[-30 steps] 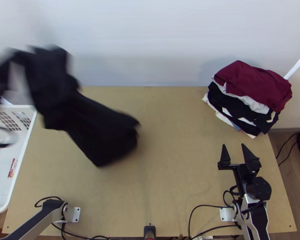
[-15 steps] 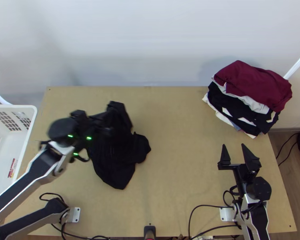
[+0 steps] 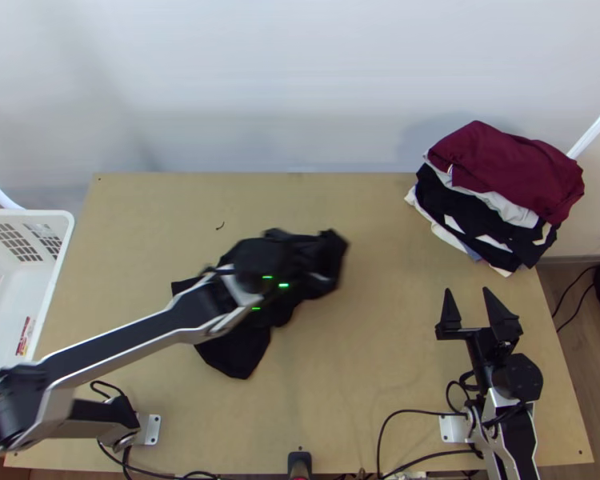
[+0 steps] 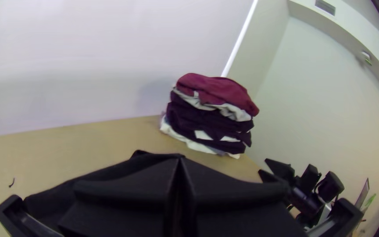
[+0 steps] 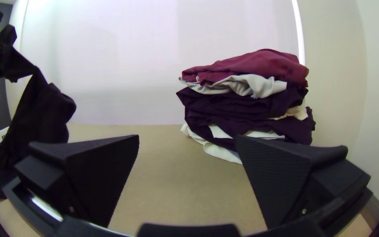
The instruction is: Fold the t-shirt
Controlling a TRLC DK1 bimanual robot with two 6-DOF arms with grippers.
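The black t-shirt (image 3: 234, 350) lies bunched on the left-middle of the table, part of it raised under my left gripper (image 3: 324, 260). In the left wrist view my left gripper (image 4: 180, 161) is shut on the t-shirt (image 4: 110, 171); which part it pinches I cannot tell. The right wrist view has the t-shirt (image 5: 44, 109) hanging down from the left gripper's tips. My right gripper (image 3: 470, 300) stands open at the table's right side, away from the t-shirt; in its own view the right gripper (image 5: 187, 140) has bare table between its fingers.
A stack of folded clothes (image 3: 504, 172), dark red on top, stands at the table's back right corner. A white basket (image 3: 56, 240) is at the left edge. Cables (image 3: 396, 412) run along the near edge. A small dark thread (image 3: 220, 226) lies behind the t-shirt.
My left gripper has swung from the far left toward the table's middle, bringing the t-shirt along. The shirt's lower part has come down onto the table. The right arm has kept still.
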